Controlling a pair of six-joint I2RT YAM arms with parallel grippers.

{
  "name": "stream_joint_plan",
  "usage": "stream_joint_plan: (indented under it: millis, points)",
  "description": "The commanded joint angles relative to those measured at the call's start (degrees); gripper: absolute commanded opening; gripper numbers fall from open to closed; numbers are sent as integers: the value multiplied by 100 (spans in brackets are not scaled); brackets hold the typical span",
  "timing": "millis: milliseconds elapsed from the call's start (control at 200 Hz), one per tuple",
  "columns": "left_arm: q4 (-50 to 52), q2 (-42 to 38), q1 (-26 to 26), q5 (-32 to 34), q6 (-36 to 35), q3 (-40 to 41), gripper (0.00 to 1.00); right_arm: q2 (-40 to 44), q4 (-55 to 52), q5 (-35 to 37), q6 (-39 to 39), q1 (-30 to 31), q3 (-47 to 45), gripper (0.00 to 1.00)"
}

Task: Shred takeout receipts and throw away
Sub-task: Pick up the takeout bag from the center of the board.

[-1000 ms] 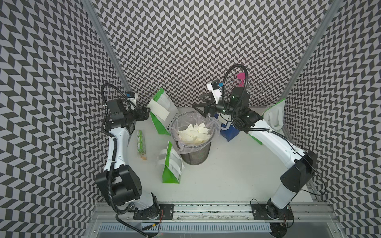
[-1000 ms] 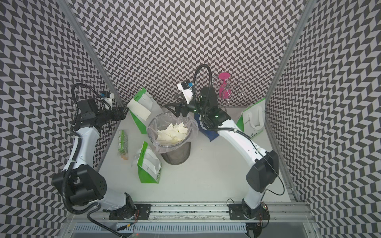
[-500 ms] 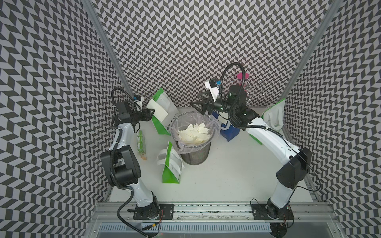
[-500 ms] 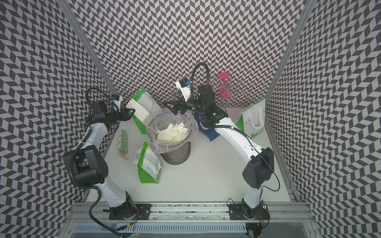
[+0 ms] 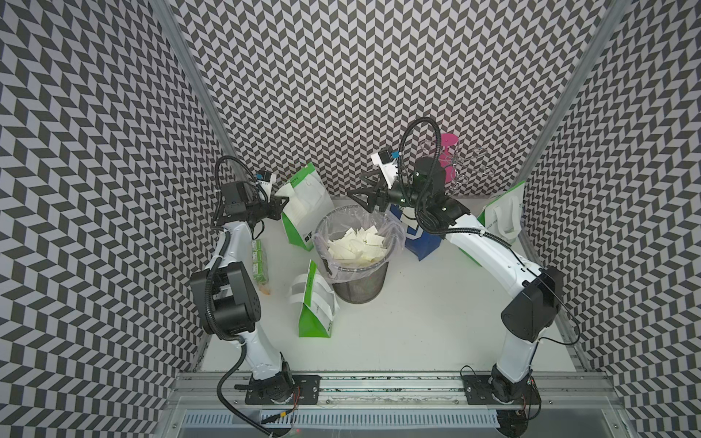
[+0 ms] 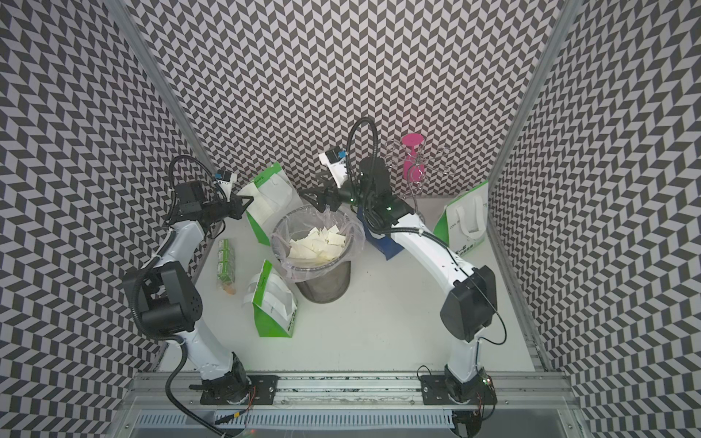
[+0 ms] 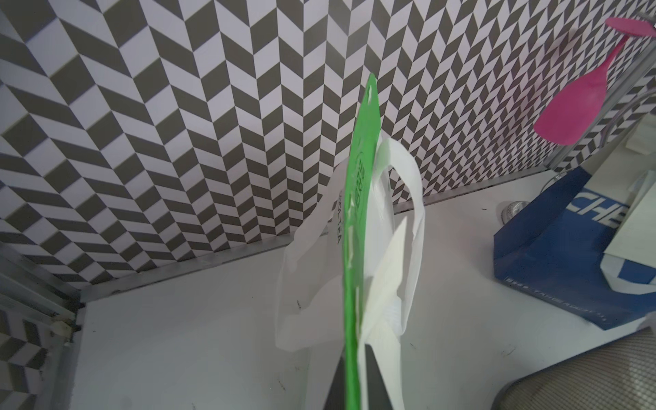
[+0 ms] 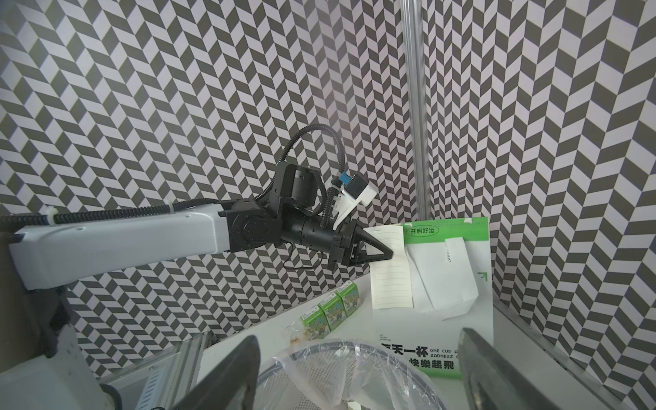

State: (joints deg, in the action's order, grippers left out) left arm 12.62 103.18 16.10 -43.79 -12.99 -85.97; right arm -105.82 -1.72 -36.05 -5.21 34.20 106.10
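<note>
A takeout receipt (image 8: 388,284), a white lined slip, hangs on the upper corner of the green-and-white bag (image 5: 303,227) at the back left. My left gripper (image 5: 282,201) is shut on this receipt and the bag's edge; in the left wrist view its dark fingers (image 7: 372,383) pinch the green edge and the white slip (image 7: 383,284). Several torn white receipt scraps (image 5: 356,244) lie in the lined mesh bin (image 5: 360,288). My right gripper (image 5: 358,197) hangs open over the bin's back rim (image 8: 319,358), holding nothing.
A second green-and-white bag (image 5: 315,303) lies in front of the bin. A blue-and-white bag (image 5: 419,242) stands behind the bin at the right, and another green bag (image 5: 500,216) leans on the right wall. Green cartons (image 5: 258,261) lie at the left. A pink stand (image 5: 447,159) is at the back.
My left arm reached in to the back-left bag and its gripper closed on the receipt at the bag's corner. The right gripper stayed open over the bin, shifting slightly left.
</note>
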Motion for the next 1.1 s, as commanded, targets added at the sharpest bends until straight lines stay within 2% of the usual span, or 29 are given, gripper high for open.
stream_joint_plan:
  millis: [0, 30, 386, 546, 781, 1096]
  points:
    - [202, -163, 15, -189, -311, -26, 3, -151, 73, 9, 256, -35, 211, 85]
    - [263, -182, 14, -225, -366, -22, 0, -181, 41, 32, 299, -35, 246, 85]
    - [652, -615, -13, -849, -783, 362, 0, -729, -514, -129, 844, 8, 905, 82]
    - [650, -813, -110, -859, -1167, 648, 0, -1098, -1038, 50, 1371, 195, 1419, 80]
    - [683, -926, -269, -832, -1472, 696, 0, -1559, -1375, 265, 1742, 389, 1913, 78]
    - [757, -1135, -617, -458, -1773, 529, 0, -1986, -1481, 402, 1803, 621, 2380, 74]
